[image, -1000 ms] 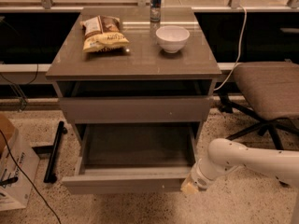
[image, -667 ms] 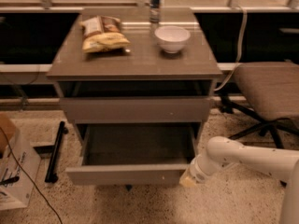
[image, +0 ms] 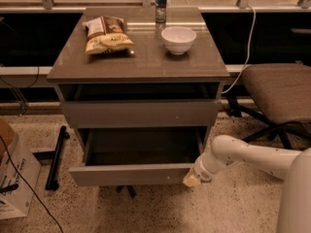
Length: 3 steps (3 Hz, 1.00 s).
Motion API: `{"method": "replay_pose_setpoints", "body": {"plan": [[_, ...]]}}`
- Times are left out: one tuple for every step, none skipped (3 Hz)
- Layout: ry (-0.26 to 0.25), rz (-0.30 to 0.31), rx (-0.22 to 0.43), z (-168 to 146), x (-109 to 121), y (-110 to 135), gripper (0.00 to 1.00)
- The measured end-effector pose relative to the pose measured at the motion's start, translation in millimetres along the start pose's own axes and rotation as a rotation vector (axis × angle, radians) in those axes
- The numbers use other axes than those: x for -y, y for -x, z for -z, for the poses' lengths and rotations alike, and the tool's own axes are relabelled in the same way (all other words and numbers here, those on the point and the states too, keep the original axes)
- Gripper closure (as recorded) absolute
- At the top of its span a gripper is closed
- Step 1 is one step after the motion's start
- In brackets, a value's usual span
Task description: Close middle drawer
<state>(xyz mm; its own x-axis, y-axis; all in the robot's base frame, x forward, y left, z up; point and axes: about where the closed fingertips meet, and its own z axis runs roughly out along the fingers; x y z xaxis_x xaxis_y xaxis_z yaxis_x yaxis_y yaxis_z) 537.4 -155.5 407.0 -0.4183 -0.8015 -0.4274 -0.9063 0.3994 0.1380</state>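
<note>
The middle drawer (image: 131, 174) is a wide grey-brown handleless box pulled partly out of the cabinet, its slim flat front facing me and its inside empty. My white arm reaches in from the lower right. My gripper (image: 193, 179) sits at the right end of the drawer front, touching or almost touching it. The taller-fronted top drawer (image: 138, 112) is above it, just beneath the tabletop. The lowest drawer is hidden under the open one.
The tabletop (image: 141, 64) holds a chip bag (image: 106, 33), a white bowl (image: 178, 39) and a can (image: 161, 4). An office chair (image: 279, 96) stands at the right. A cardboard box (image: 14, 174) and a black bar (image: 55, 157) lie on the floor at the left.
The drawer front has moved back toward the cabinet, leaving less of the drawer open. My gripper has moved with it at its right end.
</note>
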Motion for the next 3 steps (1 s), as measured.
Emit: {"method": "replay_pose_setpoints", "body": {"plan": [[-0.012,0.008,0.009,-4,11,6,1.0],[-0.047,0.031,0.029,-7,44,21,0.82],[-0.11,0.069,0.062,0,83,44,0.58]]}}
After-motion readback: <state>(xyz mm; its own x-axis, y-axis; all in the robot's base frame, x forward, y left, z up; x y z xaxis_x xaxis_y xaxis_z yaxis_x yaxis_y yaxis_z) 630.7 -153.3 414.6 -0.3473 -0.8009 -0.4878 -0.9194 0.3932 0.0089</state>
